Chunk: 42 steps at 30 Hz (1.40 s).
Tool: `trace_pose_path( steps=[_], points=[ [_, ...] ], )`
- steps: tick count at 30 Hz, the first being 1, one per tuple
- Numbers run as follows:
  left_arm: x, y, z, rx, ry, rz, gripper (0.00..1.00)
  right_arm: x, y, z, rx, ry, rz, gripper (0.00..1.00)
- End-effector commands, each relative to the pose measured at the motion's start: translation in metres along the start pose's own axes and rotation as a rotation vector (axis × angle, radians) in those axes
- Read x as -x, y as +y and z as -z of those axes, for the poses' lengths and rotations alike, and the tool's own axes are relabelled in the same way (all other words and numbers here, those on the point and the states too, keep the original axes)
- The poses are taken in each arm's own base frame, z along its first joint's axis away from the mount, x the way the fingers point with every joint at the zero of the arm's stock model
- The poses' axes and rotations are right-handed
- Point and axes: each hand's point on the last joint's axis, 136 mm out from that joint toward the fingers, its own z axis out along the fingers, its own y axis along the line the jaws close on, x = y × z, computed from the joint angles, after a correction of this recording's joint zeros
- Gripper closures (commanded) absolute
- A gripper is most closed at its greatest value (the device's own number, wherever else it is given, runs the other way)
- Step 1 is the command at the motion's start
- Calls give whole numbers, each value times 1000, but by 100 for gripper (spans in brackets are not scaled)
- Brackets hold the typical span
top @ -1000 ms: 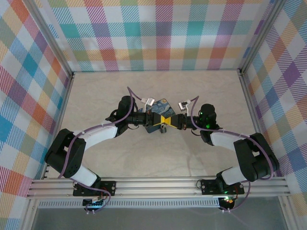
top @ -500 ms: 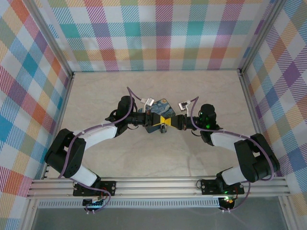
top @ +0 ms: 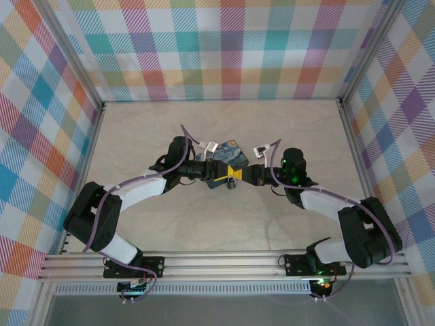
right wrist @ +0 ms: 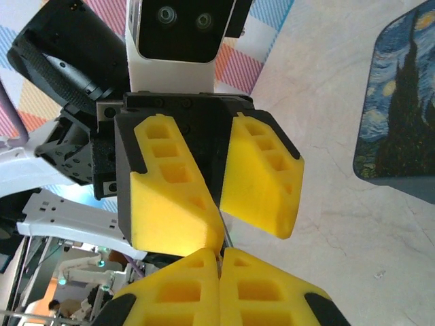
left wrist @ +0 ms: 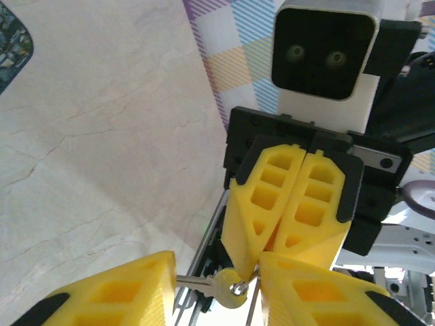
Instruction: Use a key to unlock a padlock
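My two grippers meet tip to tip above the table in front of the painted tin (top: 228, 153). The small silvery key (left wrist: 219, 284) hangs between the fingers of my left gripper (left wrist: 216, 288), which stand apart; its blade tip touches the left finger (left wrist: 129, 288). My right gripper (right wrist: 219, 257) is shut, pinching the key by the ring end of its round head. From the right wrist a thin metal sliver (right wrist: 225, 229) of the key sticks up out of those shut tips. From above, the left gripper (top: 228, 174) and right gripper (top: 240, 174) touch. The padlock shows just in front of the gripper tips.
The blue-yellow tin (right wrist: 401, 115) lies flat on the marble table (top: 136, 136), just behind the grippers; its corner (left wrist: 10, 47) shows from the left wrist. Checked walls (top: 224, 47) enclose the table on three sides. The aluminium rail (top: 224, 261) runs along the near edge.
My left gripper has opened and let go of the key. My right gripper has closed fully on the key's head end. Both arms stayed nearly in place.
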Motion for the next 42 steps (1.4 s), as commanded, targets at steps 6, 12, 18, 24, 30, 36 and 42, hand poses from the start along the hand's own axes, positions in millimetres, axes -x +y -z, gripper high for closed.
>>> trace_pose_path(
  steps=[6, 12, 18, 24, 30, 36, 42],
  points=[
    [37, 20, 31, 198, -233, -32, 58, -18, -6, 3, -18, 63, -5, 100],
    [31, 30, 38, 254, -270, 15, 57, -16, -15, 7, -64, 41, -27, 100],
    [-6, 51, 19, 463, -288, 5, 57, -3, -35, 21, -191, -57, -68, 100],
    [-12, 79, 4, 607, -374, -3, 56, 9, -61, 47, -345, -156, -147, 100],
    [-23, 100, -32, 745, -302, -64, 51, 17, -74, 78, -458, -250, -174, 100],
    [-16, 111, -38, 896, -351, -106, 45, 19, -78, 80, -492, -243, -177, 100],
    [-12, 125, -45, 1025, -350, -107, 44, 22, -89, 83, -556, -235, -188, 100]
  ],
)
